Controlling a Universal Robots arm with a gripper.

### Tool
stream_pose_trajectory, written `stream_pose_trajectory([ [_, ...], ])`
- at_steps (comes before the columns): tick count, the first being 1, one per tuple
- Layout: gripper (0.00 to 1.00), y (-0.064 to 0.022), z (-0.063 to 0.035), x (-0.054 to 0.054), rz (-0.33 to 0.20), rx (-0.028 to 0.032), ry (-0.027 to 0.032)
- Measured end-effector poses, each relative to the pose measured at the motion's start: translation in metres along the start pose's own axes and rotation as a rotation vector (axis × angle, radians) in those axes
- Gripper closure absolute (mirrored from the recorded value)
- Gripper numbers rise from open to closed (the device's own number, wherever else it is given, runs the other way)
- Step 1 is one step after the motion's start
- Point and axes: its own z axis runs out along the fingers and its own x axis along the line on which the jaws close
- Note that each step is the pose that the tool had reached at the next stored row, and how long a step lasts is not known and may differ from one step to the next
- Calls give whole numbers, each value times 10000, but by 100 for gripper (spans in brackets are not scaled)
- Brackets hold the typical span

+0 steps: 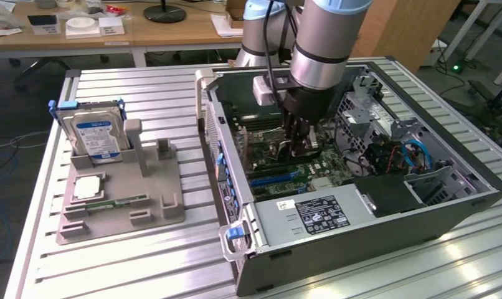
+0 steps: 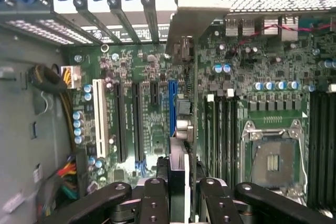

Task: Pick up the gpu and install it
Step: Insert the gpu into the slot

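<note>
My claw (image 2: 184,200) is clamped on the gpu (image 2: 178,163), held edge-on inside the case (image 1: 375,240), in line with the blue slot (image 2: 172,106). I judge it light, stiff and fragile, best held by its board edges.

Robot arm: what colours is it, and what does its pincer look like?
The arm is a fat silver-grey tube with pale blue round joint caps and a black ring. A thin black cable runs down it, past a small white box. Its black metal pincer has jointed bars dotted with shiny round rivets.
</note>
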Motion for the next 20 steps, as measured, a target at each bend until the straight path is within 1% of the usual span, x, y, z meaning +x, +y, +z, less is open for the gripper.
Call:
stream_pose_trajectory([
  [1,73,5,6,1,0,-2,-9],
  [3,73,5,14,10,-1,-6,-77],
  [5,73,6,29,20,1,-6,-121],
  [6,73,8,35,23,3,-7,-133],
  [9,73,15,49,26,3,-12,-132],
  [11,73,47,68,29,0,-13,-130],
  [12,73,59,80,29,2,-13,-131],
  [18,73,65,184,44,3,-13,-132],
  [20,73,82,204,46,1,-13,-131],
])
